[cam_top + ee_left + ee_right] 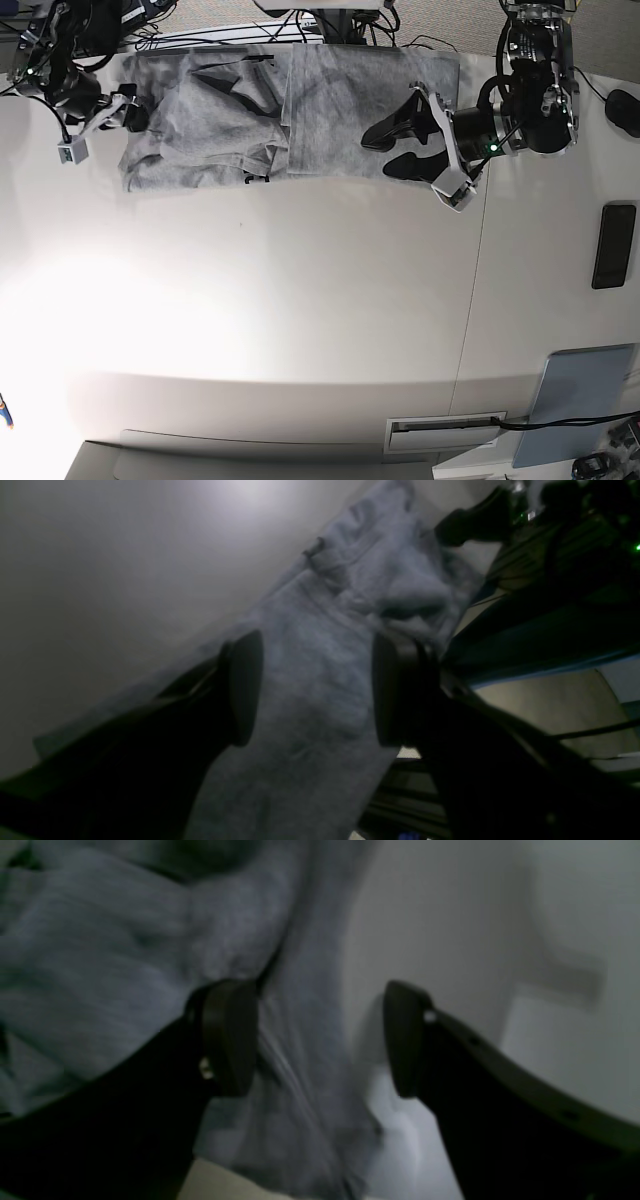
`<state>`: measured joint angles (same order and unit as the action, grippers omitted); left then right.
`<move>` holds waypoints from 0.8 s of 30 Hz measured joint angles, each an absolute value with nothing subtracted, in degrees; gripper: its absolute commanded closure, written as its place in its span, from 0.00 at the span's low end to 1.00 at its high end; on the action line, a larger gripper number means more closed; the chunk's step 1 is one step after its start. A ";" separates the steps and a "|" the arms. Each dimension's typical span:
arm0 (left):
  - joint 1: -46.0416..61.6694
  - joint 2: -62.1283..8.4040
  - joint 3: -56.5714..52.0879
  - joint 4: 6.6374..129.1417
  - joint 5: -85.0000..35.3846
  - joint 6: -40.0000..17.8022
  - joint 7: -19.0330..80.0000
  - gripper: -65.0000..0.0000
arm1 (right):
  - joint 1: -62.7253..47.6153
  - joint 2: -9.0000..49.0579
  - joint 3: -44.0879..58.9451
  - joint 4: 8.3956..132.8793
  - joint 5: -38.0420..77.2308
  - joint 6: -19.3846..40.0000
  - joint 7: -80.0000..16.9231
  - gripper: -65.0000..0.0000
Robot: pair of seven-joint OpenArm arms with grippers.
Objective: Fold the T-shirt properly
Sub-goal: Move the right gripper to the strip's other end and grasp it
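The grey T-shirt [300, 110] lies partly folded and rumpled along the table's far edge. My left gripper [392, 150] hovers open over its right part, black fingers [385, 133] spread. In the left wrist view the left gripper [320, 690] stands wide, with wrinkled T-shirt [350, 580] cloth beneath and between the pads. My right gripper [132, 112] sits at the shirt's left edge. The right wrist view shows the right gripper [317, 1040] open, the T-shirt [100, 955] hem running loose between the pads, nothing pinched.
A black phone [612, 245] and a dark round object [625, 108] lie on the right. A grey-blue panel [575, 402] sits at the front right. Cables [330, 25] crowd the back edge. A table seam [470, 300] runs front to back.
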<state>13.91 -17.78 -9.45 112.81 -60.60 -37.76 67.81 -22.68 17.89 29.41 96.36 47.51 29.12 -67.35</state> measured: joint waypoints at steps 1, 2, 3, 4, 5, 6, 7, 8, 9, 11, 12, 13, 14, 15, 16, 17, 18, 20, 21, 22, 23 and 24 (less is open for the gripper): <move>13.91 -17.78 -9.45 112.81 -60.40 -37.78 67.79 0.46 | -22.70 17.89 29.34 96.33 48.07 29.80 -67.37 0.40; 13.91 -17.78 -9.45 112.81 -59.99 -37.78 67.79 0.46 | -22.72 17.87 29.34 96.31 48.90 30.09 -67.61 0.40; 13.91 -17.78 -9.45 112.81 -59.44 -37.78 67.81 0.46 | -22.85 17.85 29.34 96.31 49.58 30.06 -67.68 0.40; 13.93 -17.78 -9.45 112.81 -59.35 -37.78 67.81 0.46 | -22.83 17.78 29.34 96.31 49.56 30.06 -67.72 0.40; 13.91 -17.76 -9.45 112.81 -59.40 -37.78 67.77 0.46 | -22.81 17.76 29.34 96.31 49.60 30.06 -67.72 0.40; 13.91 -17.76 -9.45 112.81 -59.44 -37.78 67.70 0.46 | -22.83 17.78 29.34 96.31 50.63 30.06 -68.12 0.40; 13.91 -17.78 -9.45 112.81 -59.40 -37.78 67.64 0.46 | -22.85 17.78 29.34 96.31 51.70 30.09 -68.58 0.40; 13.91 -17.78 -9.45 112.81 -59.40 -37.78 67.61 0.46 | -22.85 17.74 29.34 96.31 52.53 30.06 -68.82 0.40; 13.91 -17.78 -9.45 112.81 -59.40 -37.78 67.61 0.46 | -22.83 17.76 29.26 96.31 53.12 30.06 -68.82 0.40; 13.91 -17.78 -9.45 112.81 -58.85 -37.78 67.61 0.46 | -22.83 17.76 29.26 96.31 54.13 30.06 -68.82 0.40; 13.91 -17.78 -9.45 112.81 -58.63 -37.78 67.61 0.46 | -22.83 17.76 29.26 96.31 54.41 30.09 -68.84 0.40; 13.93 -17.78 -9.45 112.81 -58.50 -37.78 67.61 0.46 | -22.83 17.76 29.26 96.31 54.92 30.06 -69.01 0.40; 13.91 -17.78 -9.45 112.81 -58.50 -37.78 67.61 0.46 | -22.83 17.76 29.26 96.31 55.33 30.09 -69.01 0.40; 13.91 -17.78 -9.45 112.81 -58.52 -37.78 67.61 0.46 | -22.83 17.76 29.26 96.31 55.64 30.37 -68.99 0.40; 13.91 -17.78 -9.45 112.81 -58.52 -37.78 67.61 0.46 | -22.83 17.76 29.26 96.31 55.83 31.00 -69.04 0.40; 13.91 -17.78 -9.45 112.81 -58.52 -37.78 67.61 0.46 | -22.83 17.76 29.26 96.31 55.90 30.96 -69.01 0.40; 13.91 -17.78 -9.45 112.81 -58.52 -37.78 67.61 0.46 | -22.83 17.76 29.26 96.31 56.10 30.94 -69.19 0.40; 13.93 -17.78 -9.45 112.81 -58.52 -37.78 67.61 0.46 | -22.83 17.74 29.65 96.31 57.17 30.96 -69.87 0.40; 13.96 -17.76 -9.45 112.81 -58.50 -37.78 67.61 0.46 | -22.83 17.74 30.15 96.31 57.34 30.98 -69.93 0.40; 14.09 -17.78 -9.45 112.81 -58.50 -37.78 67.61 0.46 | -22.81 17.74 30.87 96.31 57.32 30.96 -69.91 0.40; 14.15 -17.78 -9.45 112.81 -58.39 -37.78 67.61 0.46 | -22.81 17.76 31.83 96.31 57.34 30.96 -70.00 0.40; 14.28 -17.78 -9.45 112.81 -58.08 -37.78 67.61 0.46 | -22.83 17.74 32.82 96.31 57.34 30.96 -70.11 0.40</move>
<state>14.28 -17.78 -9.45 112.81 -58.08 -37.78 67.61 -22.83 17.74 32.82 96.31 57.34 30.96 -70.11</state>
